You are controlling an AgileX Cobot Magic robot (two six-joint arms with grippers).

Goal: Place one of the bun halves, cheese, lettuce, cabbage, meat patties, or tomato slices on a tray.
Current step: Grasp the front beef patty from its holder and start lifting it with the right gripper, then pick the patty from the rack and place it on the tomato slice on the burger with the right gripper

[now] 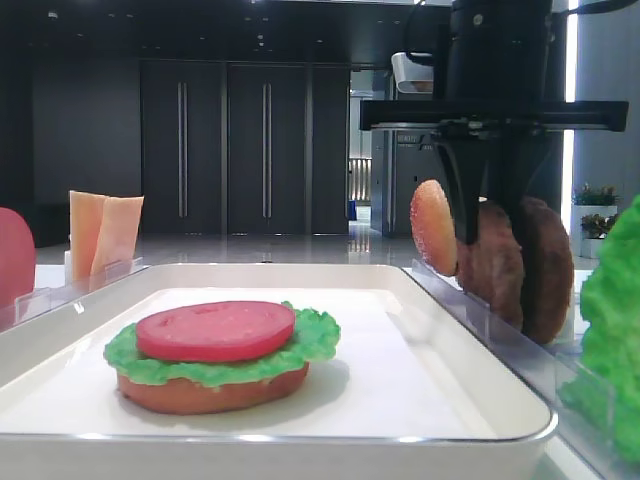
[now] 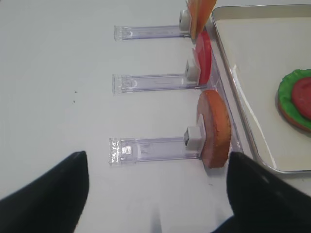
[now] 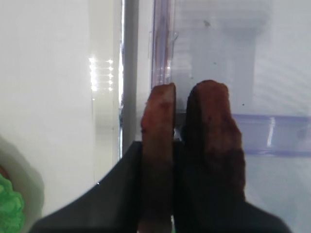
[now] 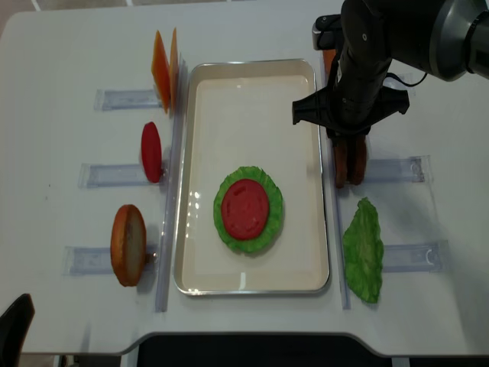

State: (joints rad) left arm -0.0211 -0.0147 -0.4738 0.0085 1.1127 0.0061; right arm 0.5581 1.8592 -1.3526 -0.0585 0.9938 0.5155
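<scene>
While the white rectangular tray [image 4: 317, 153] awaits its next layer, the right tool [image 3: 172, 194] pinches one rough dark-brown meat patty [image 3: 158, 145], racked upright for access; the left tool [image 2: 155, 194] stands spread.

The tray [image 1: 470, 330] has a glossy white rim. The patties [image 3: 211, 126] look rough, lumpy and matt. The tomato [image 1: 215, 330] is smooth with a slight sheen; the lettuce [image 1: 320, 340] is crinkled. The racks [image 2: 150, 148] are clear plastic on a matt white counter [image 2: 58, 73]. The right gripper [image 3: 173, 160] is matt black.
</scene>
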